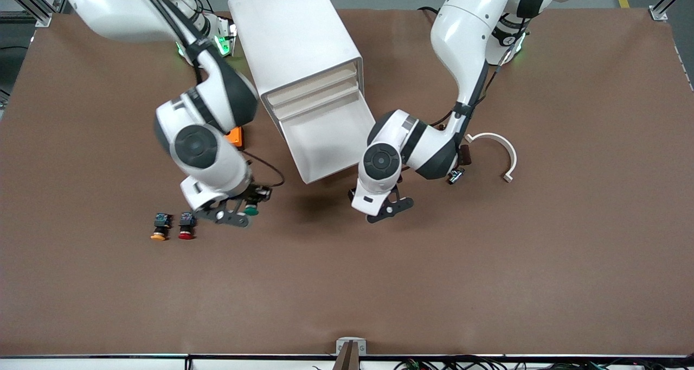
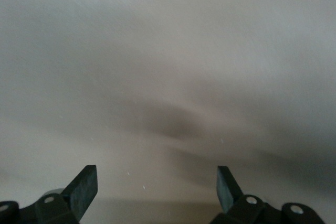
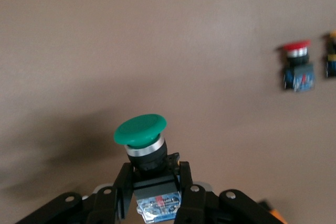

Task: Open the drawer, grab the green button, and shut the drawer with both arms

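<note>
The white cabinet (image 1: 293, 33) stands between the arms. Its lower drawer (image 1: 325, 142) is pulled out toward the front camera and looks empty. My right gripper (image 1: 238, 214) is shut on the black-and-blue body of the green-capped button (image 1: 251, 210) and holds it well above the table, beside the drawer toward the right arm's end. In the right wrist view the gripper (image 3: 153, 182) clamps the button (image 3: 140, 128) with its cap pointing away from the fingers. My left gripper (image 1: 389, 207) is open and empty by the drawer's front corner. In the left wrist view the gripper (image 2: 156, 187) faces a blurred pale surface.
A red-capped button (image 1: 186, 226) and an orange-yellow-capped button (image 1: 159, 228) lie on the table beside my right gripper; the red one also shows in the right wrist view (image 3: 296, 66). An orange block (image 1: 236, 136) lies beside the cabinet. A white curved piece (image 1: 496, 145) lies toward the left arm's end.
</note>
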You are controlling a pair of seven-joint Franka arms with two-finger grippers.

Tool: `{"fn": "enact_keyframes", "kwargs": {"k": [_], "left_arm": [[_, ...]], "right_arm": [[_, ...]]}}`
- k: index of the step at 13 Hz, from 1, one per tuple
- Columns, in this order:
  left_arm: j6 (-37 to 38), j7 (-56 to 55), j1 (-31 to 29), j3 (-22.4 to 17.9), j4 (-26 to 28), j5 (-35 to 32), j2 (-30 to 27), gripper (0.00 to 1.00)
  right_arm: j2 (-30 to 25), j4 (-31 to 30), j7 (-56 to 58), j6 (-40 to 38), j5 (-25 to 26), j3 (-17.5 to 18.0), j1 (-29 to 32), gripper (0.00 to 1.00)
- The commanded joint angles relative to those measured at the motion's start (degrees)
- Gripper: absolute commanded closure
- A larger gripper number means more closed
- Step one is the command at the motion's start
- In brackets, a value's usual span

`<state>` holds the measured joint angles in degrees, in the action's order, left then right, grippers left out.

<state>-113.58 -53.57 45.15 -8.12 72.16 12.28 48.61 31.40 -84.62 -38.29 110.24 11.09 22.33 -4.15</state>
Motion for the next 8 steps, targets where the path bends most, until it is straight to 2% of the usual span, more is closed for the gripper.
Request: {"fn": "enact_keyframes", "kwargs": {"k": [1,2,3,6,8], "left_arm": [[-0.9,0.4,1.2,2.7,0.8,-1.0,-0.1,0.0],[-0.8,-0.3,1.8,3.5,1.7,-1.0,-0.1,0.0],[-0.8,-1.7,2.6,4.3,2.3,-1.0,-0.2,0.0],[1.3,-7.7,5.3,5.8,2.4,-1.0,-0.7,0.0],[3.4,-10.3,5.6,9.0,2.3,-0.9,-1.0,0.0]], "right_arm": [[-0.5,0.2,15.2,1.8,-10.2,-10.9,-2.9,0.98],[-0.4,-0.4,18.3,2.5,-10.8,-14.8,-4.3,0.98],[-0.3,-1.6,20.8,3.8,-10.7,-17.1,-4.7,0.98],[0.1,-7.4,25.5,11.2,-10.0,-20.6,-4.6,0.98],[1.7,-10.6,25.5,15.9,-10.0,-20.9,-4.1,0.97]]}}
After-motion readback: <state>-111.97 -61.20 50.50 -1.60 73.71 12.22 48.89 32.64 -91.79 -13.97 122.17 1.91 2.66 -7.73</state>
